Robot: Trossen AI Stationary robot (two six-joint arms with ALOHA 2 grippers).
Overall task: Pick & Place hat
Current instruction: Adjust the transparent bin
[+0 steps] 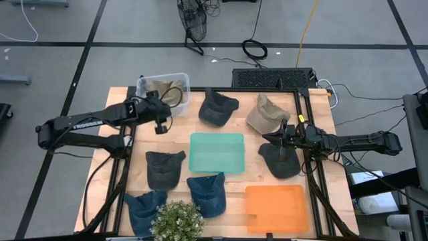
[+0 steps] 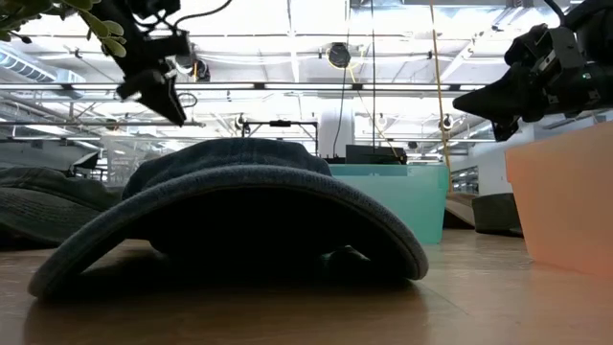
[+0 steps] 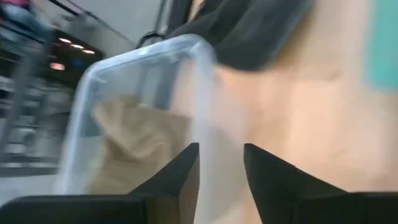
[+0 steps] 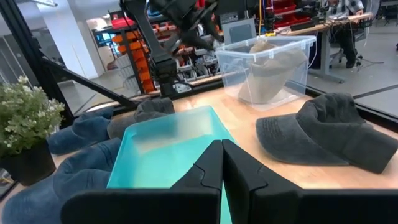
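Several caps lie crown up on the table. A tan cap (image 1: 162, 92) sits inside a clear bin (image 1: 182, 82) at the far left corner, also visible in the left wrist view as the tan cap (image 3: 134, 140). My left gripper (image 1: 160, 126) (image 3: 221, 168) hangs open and empty in the air just beside the bin's near right corner (image 3: 199, 56). My right gripper (image 1: 282, 136) (image 4: 222, 157) is shut and empty. It is raised above the far edge of a dark grey cap (image 1: 281, 162) on the right side, and it points toward the teal tray (image 4: 168, 146).
More caps: a tan one (image 1: 266, 114), a dark one (image 1: 217, 107) at the far middle, a dark one (image 1: 164, 167), and two blue ones (image 1: 207, 193) (image 1: 142, 211) near the front. An orange tray (image 1: 276, 207) sits near right, and a potted plant (image 1: 177, 221) at the near edge.
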